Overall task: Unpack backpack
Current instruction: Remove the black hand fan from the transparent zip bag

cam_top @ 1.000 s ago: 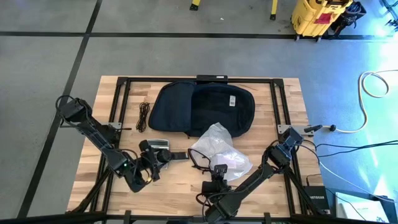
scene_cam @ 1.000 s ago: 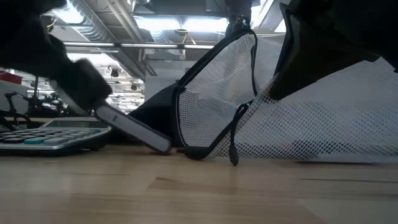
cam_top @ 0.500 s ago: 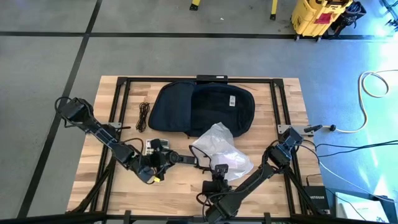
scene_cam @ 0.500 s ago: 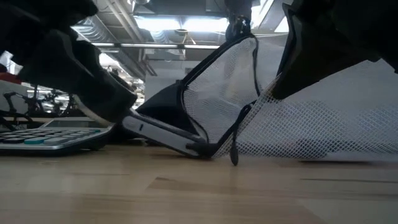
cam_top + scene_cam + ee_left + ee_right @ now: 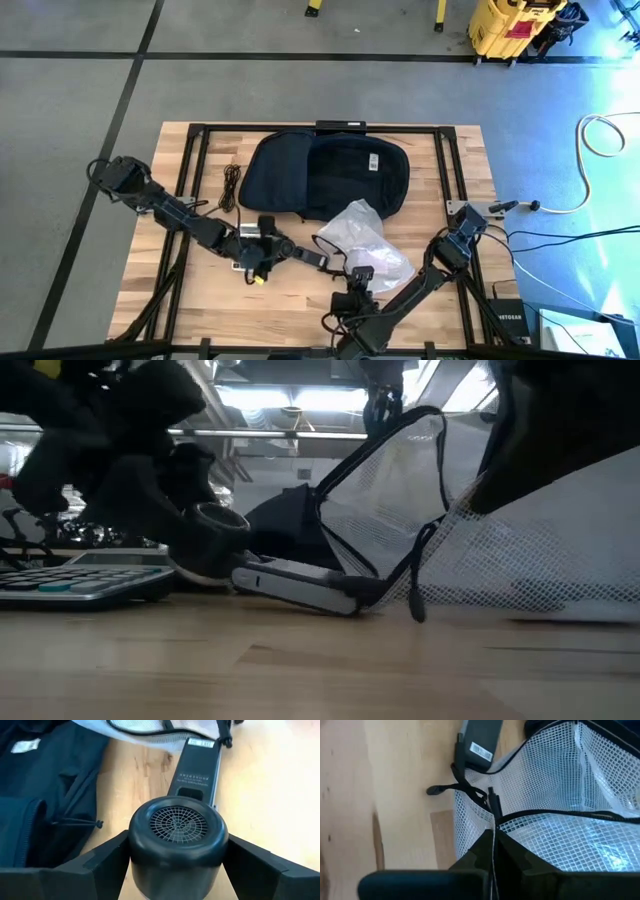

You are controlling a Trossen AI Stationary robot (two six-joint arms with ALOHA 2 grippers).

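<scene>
Left gripper [image 5: 175,865]: fingers spread wide and clamping the round, grilled barrel of a dark hair dryer [image 5: 176,832], whose folding handle is lying flat on the wood toward the mesh pouch; the wrist view is showing small white print on that handle, too fine to read, while the low view is showing the handle [image 5: 300,582] resting on the table top with its tip against the pouch. Right gripper [image 5: 492,847]: fingers pinched tight on the black-trimmed edge of a white mesh pouch [image 5: 545,795], lifting it into a tent in the low view [image 5: 400,490]; the high view is showing the same pouch as a crumpled pale heap [image 5: 362,245] just in front of the backpack. Backpack [image 5: 325,172]: lying unzipped and opened flat at the table's far middle, a white label showing inside, lettering illegible. Other items: a calculator [image 5: 75,575] sitting near the left arm, seen properly only in the low view; a coiled dark cord [image 5: 232,186], possibly a cable, lying beside the backpack's left edge; wooden table [image 5: 150,290] bearing all.
</scene>
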